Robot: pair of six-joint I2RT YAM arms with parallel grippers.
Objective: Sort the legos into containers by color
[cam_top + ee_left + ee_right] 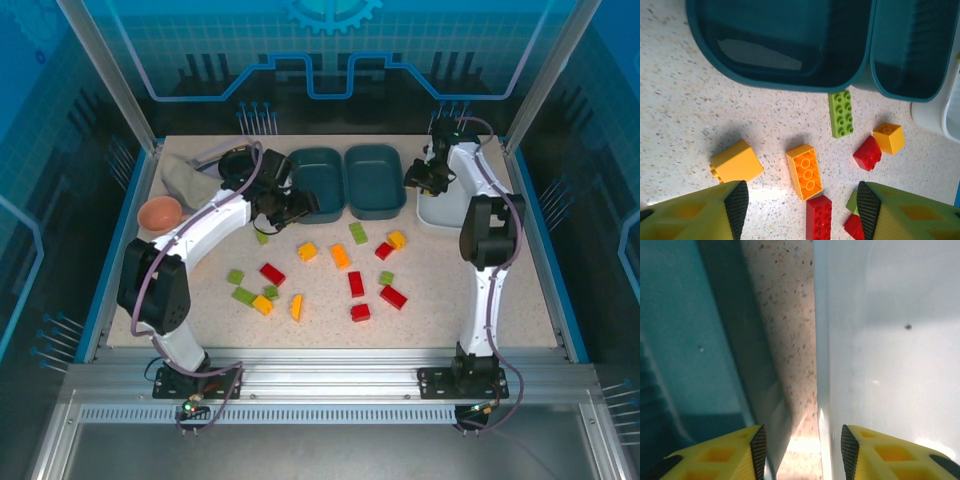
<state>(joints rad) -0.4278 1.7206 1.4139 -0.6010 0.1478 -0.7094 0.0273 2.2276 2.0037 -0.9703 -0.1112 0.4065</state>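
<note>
**Robotics laboratory work cell.** A speckled desk (440,320) stands enclosed by an aluminium profile frame (108,70) and blue-tinted panels (420,40) printed with a gear motif. The left arm (200,232) and right arm (488,240) are bolted to its front rail (330,385).

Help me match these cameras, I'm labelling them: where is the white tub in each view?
Top external: white tub at the back right.
Left wrist: white tub cut off by the right edge.
Right wrist: white tub across the right half, close up.
Shared landmark: the right-hand teal tub, to its left each time.
</note>
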